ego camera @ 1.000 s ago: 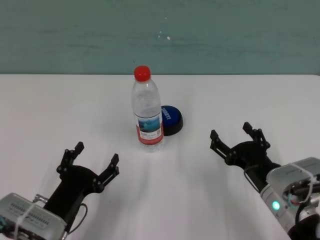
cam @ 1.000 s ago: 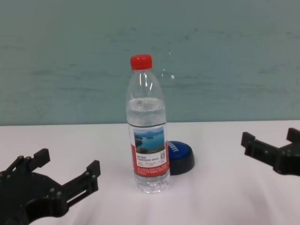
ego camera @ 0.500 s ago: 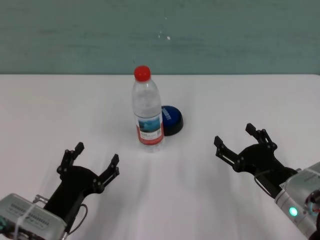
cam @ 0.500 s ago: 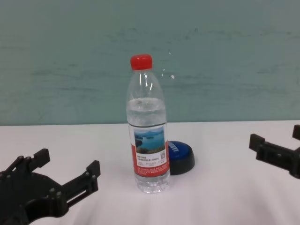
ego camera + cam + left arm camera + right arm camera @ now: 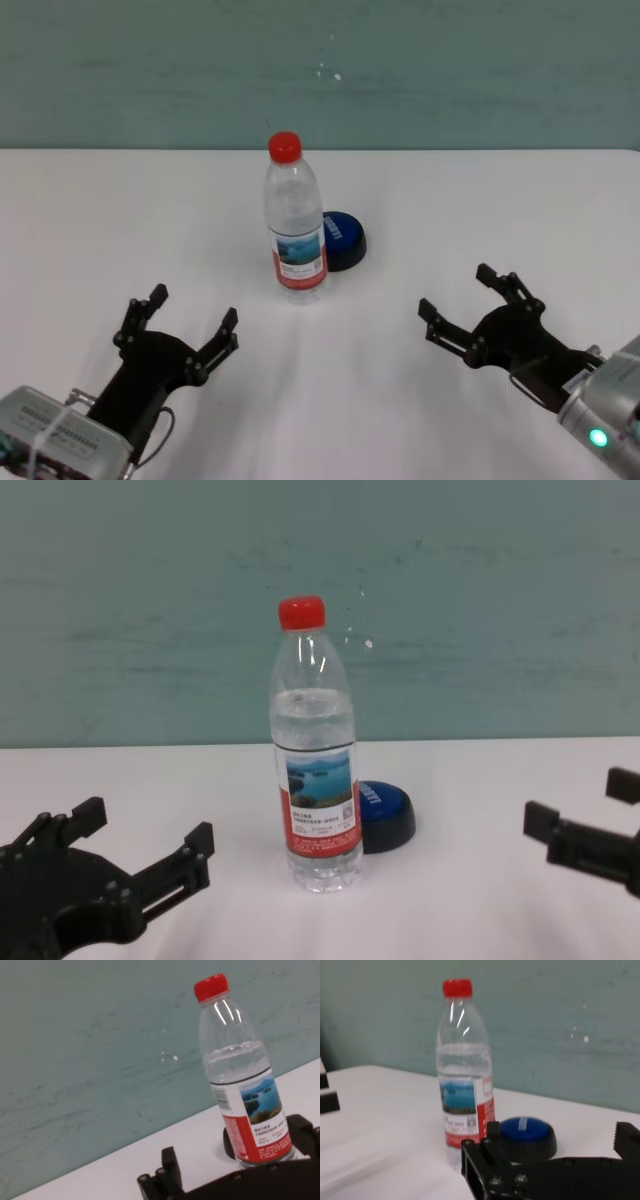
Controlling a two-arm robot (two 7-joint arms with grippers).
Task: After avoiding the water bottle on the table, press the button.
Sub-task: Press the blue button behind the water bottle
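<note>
The water bottle (image 5: 295,224) stands upright mid-table, clear with a red cap and a red-and-white lake label; it also shows in the chest view (image 5: 315,765) and both wrist views (image 5: 243,1080) (image 5: 465,1087). The blue button (image 5: 342,237) sits just behind it to the right, partly hidden by it (image 5: 384,810) (image 5: 526,1135). My right gripper (image 5: 462,305) is open, low over the white table (image 5: 500,200), to the right of and nearer than the bottle and button. My left gripper (image 5: 190,320) is open and parked near the front left.
A teal wall (image 5: 320,70) runs behind the table's far edge. Bare tabletop lies between my right gripper and the button, and to the left of the bottle.
My right gripper has drawn back toward the table's near edge and turned to face the bottle and button more. The left arm, bottle and button have not moved.
</note>
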